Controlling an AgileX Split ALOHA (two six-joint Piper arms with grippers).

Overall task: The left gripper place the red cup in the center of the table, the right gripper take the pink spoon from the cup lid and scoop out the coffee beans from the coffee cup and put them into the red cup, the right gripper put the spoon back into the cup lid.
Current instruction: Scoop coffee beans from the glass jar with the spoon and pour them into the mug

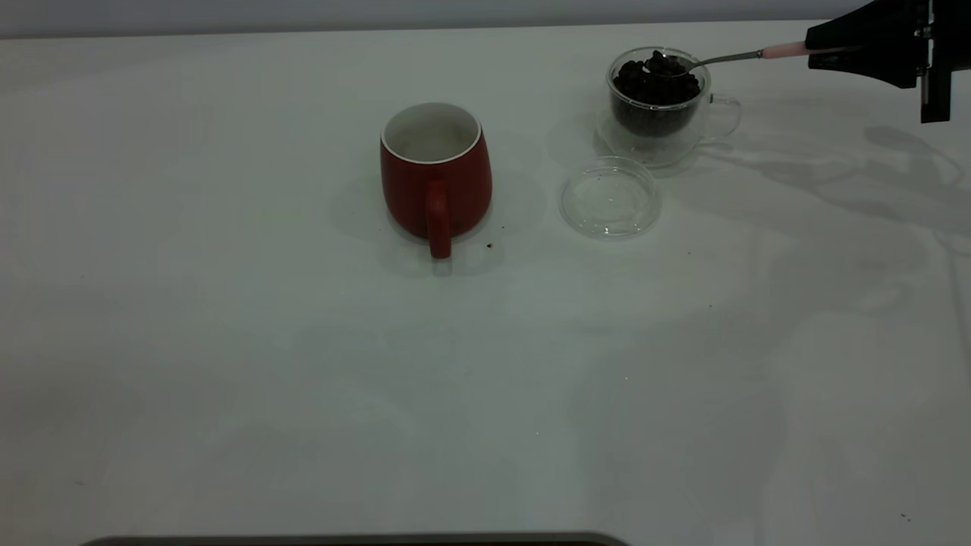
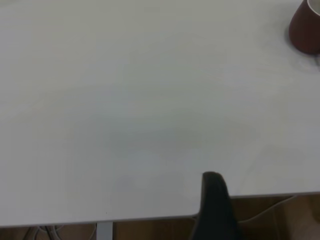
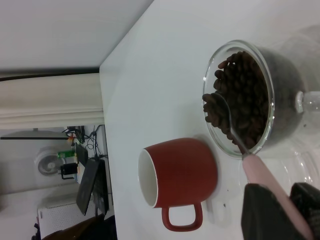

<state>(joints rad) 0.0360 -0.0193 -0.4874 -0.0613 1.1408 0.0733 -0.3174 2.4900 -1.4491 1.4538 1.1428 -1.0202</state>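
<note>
While the right gripper is clamped on the pale handle of the pink spoon at the far right of the table, the metal bowl of the spoon sits in the heap of coffee beans at the mouth of the coffee cup, with a few beans seemingly resting in it. The step in hand looks like the scoop itself. To do it well, the spoon bowl should stay level as it rises clear of the glass rim, then travel slowly across to the red cup, which stands upright near the table's middle, well apart from the glass, its handle facing the exterior camera. A tilt only above the white interior should keep beans off the table. The cup lid lies empty just in front of the coffee cup, waiting for the spoon. The left gripper is parked at the table edge; it is open.
</note>
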